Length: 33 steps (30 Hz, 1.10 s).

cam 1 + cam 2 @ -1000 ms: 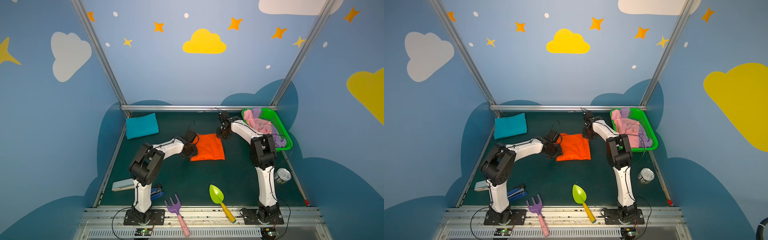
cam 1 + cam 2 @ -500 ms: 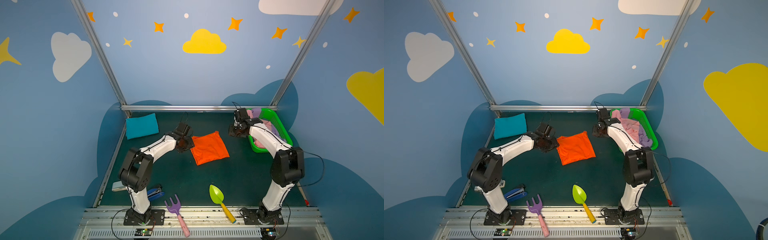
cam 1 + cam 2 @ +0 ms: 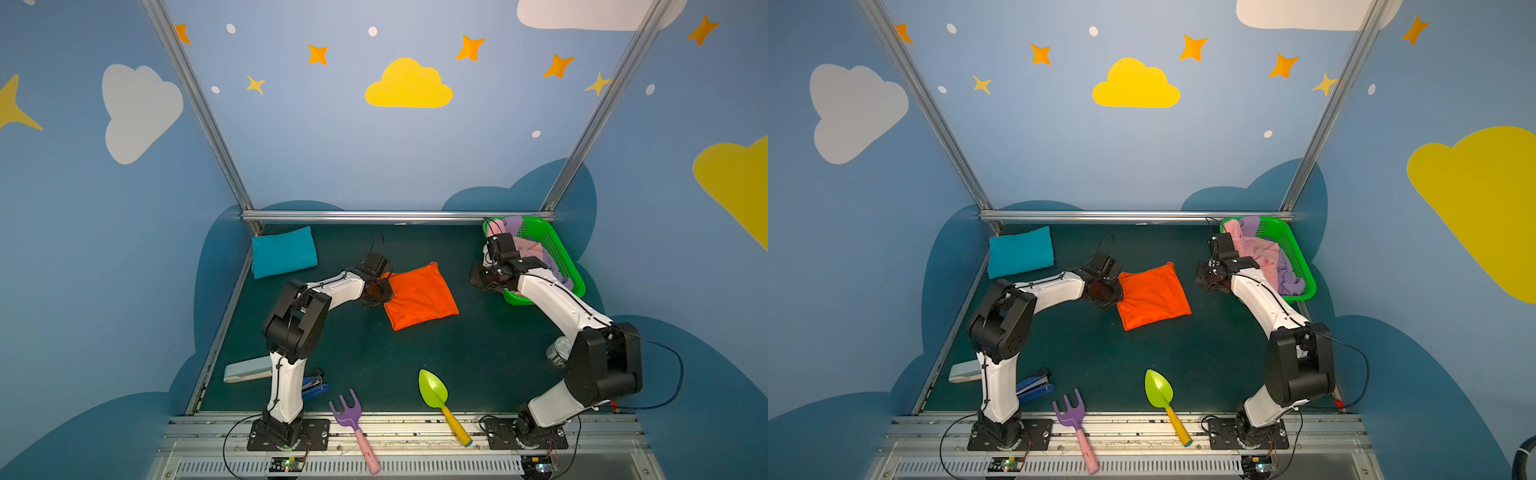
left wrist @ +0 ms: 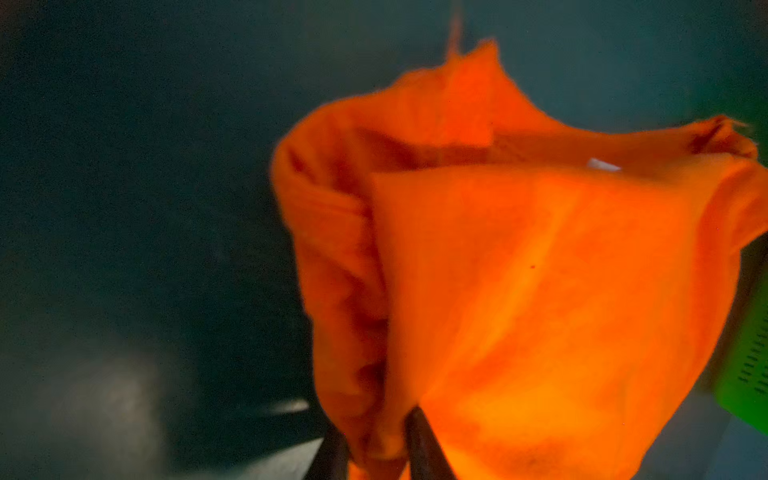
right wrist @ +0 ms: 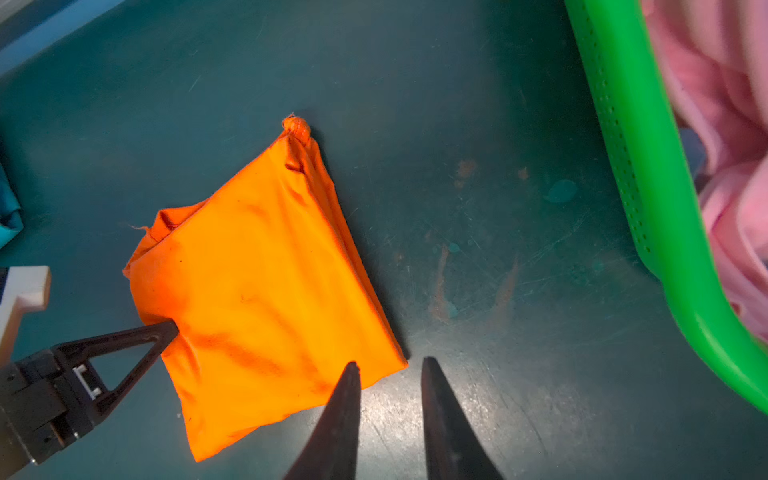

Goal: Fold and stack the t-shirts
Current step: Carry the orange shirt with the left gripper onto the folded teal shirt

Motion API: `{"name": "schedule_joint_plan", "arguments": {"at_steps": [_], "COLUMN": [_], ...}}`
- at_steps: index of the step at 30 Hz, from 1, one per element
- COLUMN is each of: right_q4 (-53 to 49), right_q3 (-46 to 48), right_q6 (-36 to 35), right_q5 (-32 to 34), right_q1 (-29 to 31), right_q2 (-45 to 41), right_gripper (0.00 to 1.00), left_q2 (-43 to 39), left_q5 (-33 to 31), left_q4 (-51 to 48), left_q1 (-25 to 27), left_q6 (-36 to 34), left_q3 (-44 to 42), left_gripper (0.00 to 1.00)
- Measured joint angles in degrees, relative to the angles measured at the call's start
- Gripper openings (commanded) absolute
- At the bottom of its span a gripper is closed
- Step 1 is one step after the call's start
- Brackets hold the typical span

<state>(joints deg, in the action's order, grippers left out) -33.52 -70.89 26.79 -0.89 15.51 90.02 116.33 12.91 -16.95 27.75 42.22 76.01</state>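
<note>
At mid-table, left gripper (image 4: 376, 451) is nearly closed, pinching the orange shirt (image 3: 419, 295) at its edge. Left wrist view shows cloth between both fingers. Right wrist view shows one finger's tip on the shirt's side nearest my left arm.

Right gripper (image 5: 388, 370) has a narrow gap between the fingers, with nothing in it. It hangs over bare table (image 3: 374, 353), just beside the shirt corner nearest my right arm. One finger overlaps that corner in the right wrist view; it's well above, not touching.

Orange shirt: folded to a near-square, lying on the table, skewed to the table edges in both top views. Its knotted corner points toward the back wall. Too square to call a long axis. Whether the pinched edge is lifted, can't tell.

Teal shirt (image 3: 284, 252): folded, back-left corner, long axis across the table, slightly skewed.

Pink shirt (image 3: 1260, 253) and lilac shirt (image 3: 1289, 280): bunched in the green basket (image 3: 557, 253), back right.
</note>
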Motion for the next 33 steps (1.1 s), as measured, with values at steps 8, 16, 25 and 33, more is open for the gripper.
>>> {"name": "schedule_joint_plan", "arguments": {"at_steps": [8,16,25,33], "right_q4": [1.4,4.3,6.5,7.1], "right_q3": [3.1,9.9,9.0,7.8], "right_q6": [1.5,4.8,7.0,8.2], "right_q5": [-2.3,-6.8,-9.8,-12.1], "right_q1": [-0.5,-0.1,2.3,3.7], "right_q2": [-0.8,-1.3,3.0,8.6], "right_gripper": [0.26,0.27,0.24,0.21], "left_q2": [6.4,14.6,33.0,34.7], "left_q5": [2.8,3.5,3.3,3.9], "left_q4": [-2.8,-18.4,-37.3,-41.9], "left_q1": [-2.3,-14.6,-25.7,-31.5], "left_q6": [-1.6,-10.1,-18.2,-19.8], "left_q3": [10.2,34.3,74.5,77.2], "left_gripper": [0.04,0.04,0.04,0.04]}}
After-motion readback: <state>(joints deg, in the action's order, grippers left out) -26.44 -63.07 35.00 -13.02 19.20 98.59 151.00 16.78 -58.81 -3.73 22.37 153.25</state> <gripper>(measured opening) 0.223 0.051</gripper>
